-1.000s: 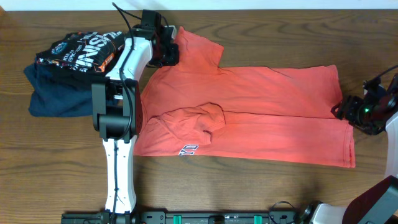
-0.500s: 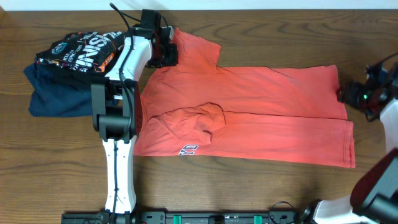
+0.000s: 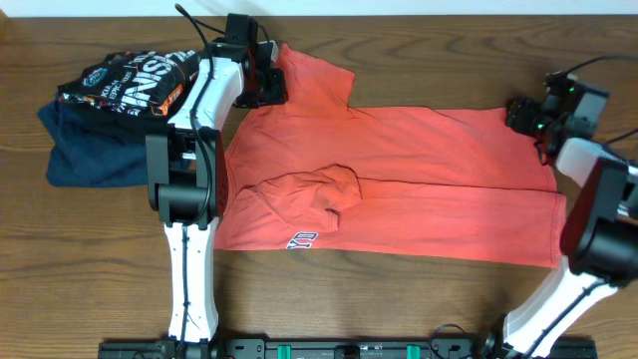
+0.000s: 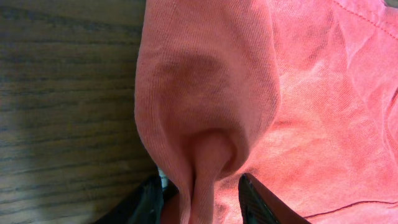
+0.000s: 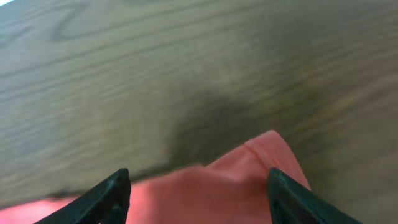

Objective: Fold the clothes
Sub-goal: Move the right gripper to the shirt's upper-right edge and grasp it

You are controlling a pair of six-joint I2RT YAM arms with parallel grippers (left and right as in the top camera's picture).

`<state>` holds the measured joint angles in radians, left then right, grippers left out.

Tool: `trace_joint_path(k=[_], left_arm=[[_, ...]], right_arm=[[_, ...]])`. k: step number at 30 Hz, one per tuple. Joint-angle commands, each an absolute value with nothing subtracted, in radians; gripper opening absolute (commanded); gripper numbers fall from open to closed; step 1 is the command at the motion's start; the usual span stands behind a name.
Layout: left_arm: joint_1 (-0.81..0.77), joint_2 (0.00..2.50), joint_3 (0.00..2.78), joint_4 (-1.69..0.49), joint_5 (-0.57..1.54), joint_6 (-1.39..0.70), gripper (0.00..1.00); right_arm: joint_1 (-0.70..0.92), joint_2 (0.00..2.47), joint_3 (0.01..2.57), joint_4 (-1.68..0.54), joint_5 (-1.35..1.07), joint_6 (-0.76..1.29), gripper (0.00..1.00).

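**Garment laid flat; left tool part open around fabric, right tool released at far corner**

A coral-red knit T-shirt (image 3: 419,170) is spread across the dark wood-grain table (image 3: 90,259), its length running left to right. The cloth is soft and lightly creased. A long seam-like fold line runs along its middle, and a rumpled hump of fabric (image 3: 334,189) lies near the left end. A small printed mark (image 3: 302,240) is seen at the lower edge.

The left tool (image 3: 267,85) is at the upper-left part of the shirt, beside the spread sleeve. In the left wrist view a rounded pleat of ribbed jersey sits between the black fingers (image 4: 255,199), and this tool is part open around the cloth.

The right tool (image 3: 523,115) is at the shirt's upper-right corner. In the right wrist view its fingers (image 5: 93,199) are held wide apart and released, and the hemmed corner of the fabric lies on the table between them. Whether they touch the fabric cannot be told.

To the left of the shirt, a black garment with white and orange print (image 3: 125,85) rests on a navy garment (image 3: 85,155), just beside the left arm.

Since the earlier frame the right arm has been shifted from the middle of the shirt's right edge up to the top corner. The left tool has opened wider in place, and the shirt is nearly unchanged.
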<state>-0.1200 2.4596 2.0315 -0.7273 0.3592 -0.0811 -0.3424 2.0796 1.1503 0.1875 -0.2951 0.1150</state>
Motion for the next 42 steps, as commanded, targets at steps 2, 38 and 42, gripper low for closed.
trace_joint_path(k=[2, 38, 42], left_arm=[[-0.111, 2.498, 2.012, -0.749, 0.302, -0.085, 0.43], [-0.111, 2.499, 2.011, -0.762, 0.301, -0.084, 0.43], [-0.111, 2.499, 2.011, -0.762, 0.301, -0.084, 0.43]], right_arm=[[-0.34, 2.152, 1.156, 0.27, -0.289, 0.174, 0.68], [-0.381, 2.065, 1.24, 0.11, -0.186, 0.11, 0.81], [-0.379, 2.067, 1.24, 0.079, -0.179, 0.087, 0.8]])
